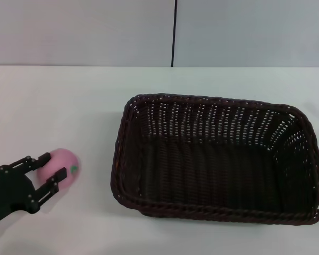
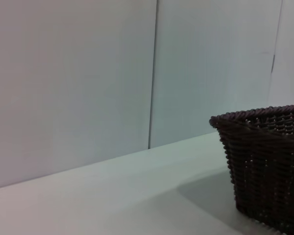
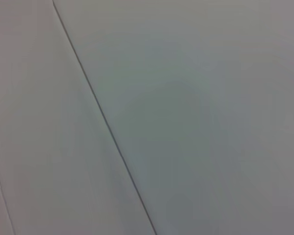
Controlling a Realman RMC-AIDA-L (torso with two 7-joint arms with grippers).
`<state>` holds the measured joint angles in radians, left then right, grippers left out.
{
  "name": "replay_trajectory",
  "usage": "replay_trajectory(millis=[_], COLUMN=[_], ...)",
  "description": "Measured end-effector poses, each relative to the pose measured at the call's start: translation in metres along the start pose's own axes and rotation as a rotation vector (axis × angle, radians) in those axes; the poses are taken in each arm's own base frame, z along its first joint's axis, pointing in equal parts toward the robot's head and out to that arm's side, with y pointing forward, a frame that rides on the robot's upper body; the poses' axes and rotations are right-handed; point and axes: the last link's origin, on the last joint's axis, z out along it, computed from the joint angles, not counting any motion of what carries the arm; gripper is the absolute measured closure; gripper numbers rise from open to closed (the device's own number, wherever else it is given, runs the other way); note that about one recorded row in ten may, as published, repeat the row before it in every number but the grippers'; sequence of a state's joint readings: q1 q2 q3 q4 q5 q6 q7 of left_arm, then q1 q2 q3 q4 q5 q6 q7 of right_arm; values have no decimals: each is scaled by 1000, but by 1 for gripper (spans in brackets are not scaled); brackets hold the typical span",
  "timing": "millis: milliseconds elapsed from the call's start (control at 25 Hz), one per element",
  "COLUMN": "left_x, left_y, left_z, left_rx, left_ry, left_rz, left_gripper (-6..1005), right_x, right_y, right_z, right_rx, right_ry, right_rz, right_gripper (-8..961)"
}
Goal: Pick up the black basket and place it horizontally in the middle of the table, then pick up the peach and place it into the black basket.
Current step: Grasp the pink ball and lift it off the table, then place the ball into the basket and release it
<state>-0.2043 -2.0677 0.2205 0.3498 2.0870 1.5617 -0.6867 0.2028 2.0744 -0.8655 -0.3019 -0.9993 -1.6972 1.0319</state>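
Note:
The black basket [image 1: 202,100] stands upright on the white table [image 1: 69,101], its long side lying left to right, at the middle-right; it holds nothing. One corner of it shows in the left wrist view [image 2: 269,161]. The pink peach [image 1: 66,161] lies on the table at the front left, well apart from the basket. My left gripper [image 1: 52,167] is at the peach's near-left side, open, with one finger on each side of the fruit. My right gripper is out of view.
A pale wall with a dark vertical seam [image 1: 174,32] runs behind the table's far edge. Bare tabletop lies between the peach and the basket. The right wrist view shows only a plain pale surface with a seam [image 3: 103,117].

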Motion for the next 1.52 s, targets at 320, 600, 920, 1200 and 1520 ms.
replay_trajectory(millis=[320,600,920,1200,1520], left_x=[0,3,38,66,86], left_y=[-1,-1,-7,6,41], left_z=[0,0,-4,25,83], left_rx=[33,71,70,-94,-324], left_ry=[23,70,293,422,476], left_rz=[16,15,-18,-24,-69], left_gripper=[658,803,869,920,955], right_x=[6,8,9,9,8], right_y=[-1,-2,-1,0,2], right_z=[-1,-3,-3,-2,1], right_rx=[23,39,45,36,18], right_ry=[8,10,9,3,-6], right_rz=[26,34,44,44,50], right_gripper=[405,405,405,405,405])
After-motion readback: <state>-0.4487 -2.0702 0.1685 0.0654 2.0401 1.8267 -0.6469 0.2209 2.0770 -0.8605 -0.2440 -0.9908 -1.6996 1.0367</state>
